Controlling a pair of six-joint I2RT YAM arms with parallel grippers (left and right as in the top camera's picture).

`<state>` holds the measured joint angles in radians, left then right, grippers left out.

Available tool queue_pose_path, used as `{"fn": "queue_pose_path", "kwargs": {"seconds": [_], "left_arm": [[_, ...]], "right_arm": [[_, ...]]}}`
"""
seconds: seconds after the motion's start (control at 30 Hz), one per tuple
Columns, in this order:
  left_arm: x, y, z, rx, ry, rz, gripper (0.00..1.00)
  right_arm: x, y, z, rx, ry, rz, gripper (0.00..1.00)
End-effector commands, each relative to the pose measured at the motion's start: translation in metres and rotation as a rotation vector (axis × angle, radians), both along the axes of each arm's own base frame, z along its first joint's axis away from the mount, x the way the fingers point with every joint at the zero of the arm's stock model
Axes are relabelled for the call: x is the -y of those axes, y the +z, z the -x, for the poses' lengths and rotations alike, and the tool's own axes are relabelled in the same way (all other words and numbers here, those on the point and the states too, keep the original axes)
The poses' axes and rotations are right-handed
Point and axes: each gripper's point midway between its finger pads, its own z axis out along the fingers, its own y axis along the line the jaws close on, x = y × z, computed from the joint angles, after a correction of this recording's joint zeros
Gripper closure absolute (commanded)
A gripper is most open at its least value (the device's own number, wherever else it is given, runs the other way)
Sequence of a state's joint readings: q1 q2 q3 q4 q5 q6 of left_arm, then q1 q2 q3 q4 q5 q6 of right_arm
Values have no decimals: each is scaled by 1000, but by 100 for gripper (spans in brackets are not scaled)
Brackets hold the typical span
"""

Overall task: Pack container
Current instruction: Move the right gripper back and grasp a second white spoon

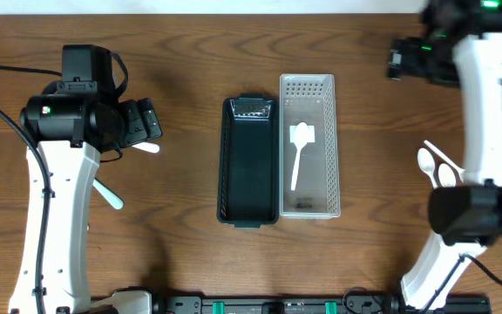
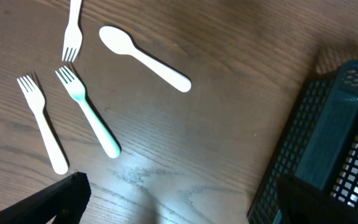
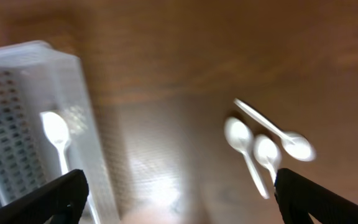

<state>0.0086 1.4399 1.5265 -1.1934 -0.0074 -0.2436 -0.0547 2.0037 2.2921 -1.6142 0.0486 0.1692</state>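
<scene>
At worktop centre, white bin holds one spoon; dark bin empty — barely started; forks left and loose spoons right not yet packed; left end effector and right end effector apart, holding nothing.

The perforated tray sits against the right side of the slatted basket, with one spoon inside the tray. Left of the basket, three forks and another spoon lie on the table. Three spoons lie far right.
</scene>
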Motion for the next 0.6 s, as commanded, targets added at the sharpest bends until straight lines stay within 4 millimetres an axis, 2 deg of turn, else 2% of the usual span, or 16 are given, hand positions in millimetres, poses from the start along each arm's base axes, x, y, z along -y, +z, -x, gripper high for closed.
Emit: {"fn": "queue_pose_path", "kwargs": {"seconds": [0.0, 0.1, 0.17, 0.23, 0.33, 0.47, 0.57], "left_arm": [[-2, -1, 0, -6, 9, -7, 2], [-2, -1, 0, -6, 9, -7, 2], [-2, -1, -1, -4, 2, -9, 2], [-3, -1, -1, -2, -3, -15, 2], [-3, -1, -1, -1, -3, -15, 2], [-3, -1, -1, -2, -10, -18, 2], [-3, -1, -1, -2, -10, -18, 2]], "right_arm": [[24, 29, 19, 49, -16, 0, 1], [36, 48, 44, 75, -59, -1, 1], [34, 56, 62, 88, -62, 2, 1], [27, 57, 83, 82, -46, 2, 1], [16, 45, 117, 43, -21, -4, 1], [-1, 16, 167, -11, 2, -47, 1], [-18, -2, 196, 9, 37, -109, 1]]}}
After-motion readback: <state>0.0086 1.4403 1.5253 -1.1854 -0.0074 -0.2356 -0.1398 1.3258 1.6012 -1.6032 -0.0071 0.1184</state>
